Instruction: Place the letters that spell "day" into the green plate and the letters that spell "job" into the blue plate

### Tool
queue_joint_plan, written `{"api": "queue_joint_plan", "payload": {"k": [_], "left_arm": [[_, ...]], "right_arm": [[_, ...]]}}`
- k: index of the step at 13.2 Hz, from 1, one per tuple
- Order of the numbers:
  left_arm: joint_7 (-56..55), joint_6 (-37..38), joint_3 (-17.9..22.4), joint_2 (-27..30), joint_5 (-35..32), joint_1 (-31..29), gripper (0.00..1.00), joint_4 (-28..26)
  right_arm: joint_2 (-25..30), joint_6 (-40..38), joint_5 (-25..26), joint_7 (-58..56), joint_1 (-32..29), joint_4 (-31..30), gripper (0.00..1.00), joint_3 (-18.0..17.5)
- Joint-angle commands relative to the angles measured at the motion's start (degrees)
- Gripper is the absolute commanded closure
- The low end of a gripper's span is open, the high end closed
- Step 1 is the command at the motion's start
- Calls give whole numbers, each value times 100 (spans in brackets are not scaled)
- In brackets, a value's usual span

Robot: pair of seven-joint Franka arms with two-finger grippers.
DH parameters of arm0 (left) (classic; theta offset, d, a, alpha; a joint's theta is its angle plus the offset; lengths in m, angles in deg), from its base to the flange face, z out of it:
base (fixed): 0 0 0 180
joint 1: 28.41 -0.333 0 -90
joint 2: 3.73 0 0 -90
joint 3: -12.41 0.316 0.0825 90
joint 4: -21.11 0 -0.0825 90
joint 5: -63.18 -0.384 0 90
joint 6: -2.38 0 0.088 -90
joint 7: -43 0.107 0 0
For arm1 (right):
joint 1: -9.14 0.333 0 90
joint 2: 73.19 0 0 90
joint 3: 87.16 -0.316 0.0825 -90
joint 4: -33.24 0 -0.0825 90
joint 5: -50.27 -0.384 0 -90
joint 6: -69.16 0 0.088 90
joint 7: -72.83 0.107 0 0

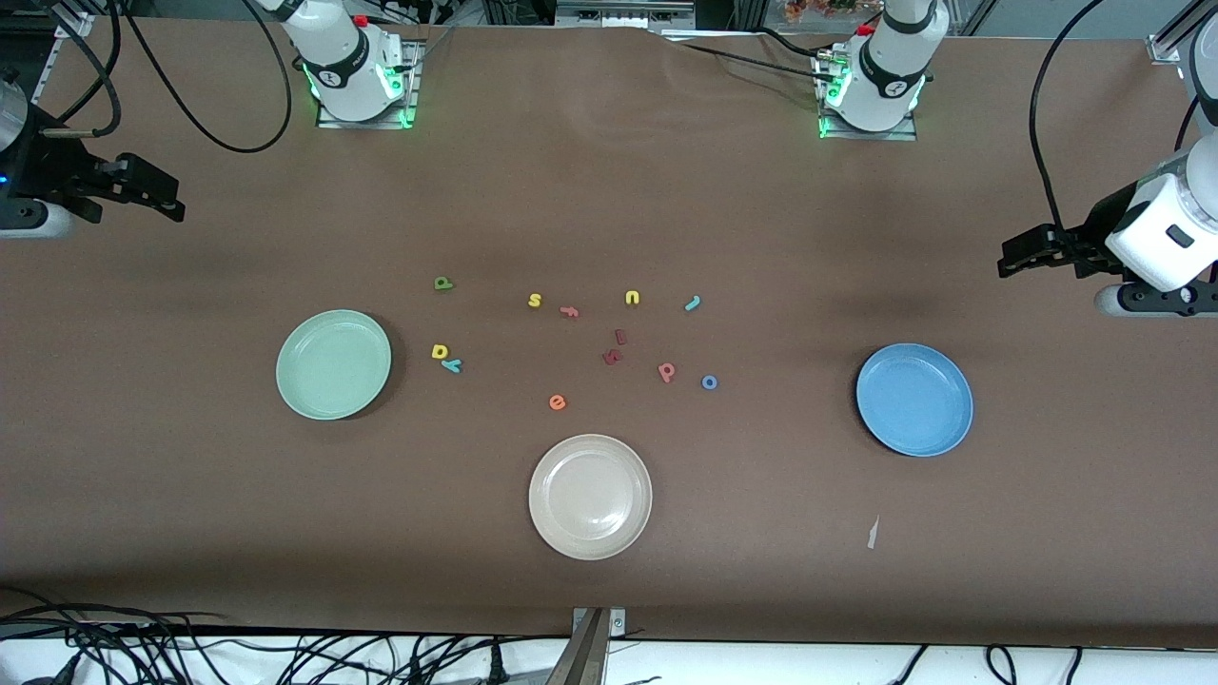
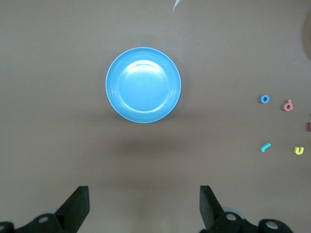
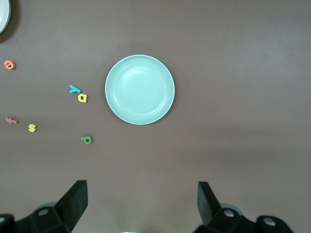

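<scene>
The green plate lies toward the right arm's end and holds nothing; the blue plate lies toward the left arm's end, also bare. Beside the green plate are the yellow "a" and teal "y"; the dark green "d" is farther from the camera. Teal "j", blue "o" and pink "b" lie mid-table. My right gripper and left gripper hover open and hold nothing, each over its own end of the table.
A beige plate sits nearest the camera at mid-table. Among the letters lie a yellow "s", pinkish-red "f", yellow "u", orange "e" and two dark red letters. A paper scrap lies near the blue plate.
</scene>
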Motion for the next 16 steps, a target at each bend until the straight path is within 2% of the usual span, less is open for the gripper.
{"api": "queue_joint_plan", "payload": {"k": [1,16], "left_arm": [[98,95,13,-80,-131,-45,0,144],[89,95,22,-116,-131,-36,0,144]], "right_arm": [[21,-99,1,-107,7,74,0,2],[-5,-195,-7,-195,7,144,0,2]]}}
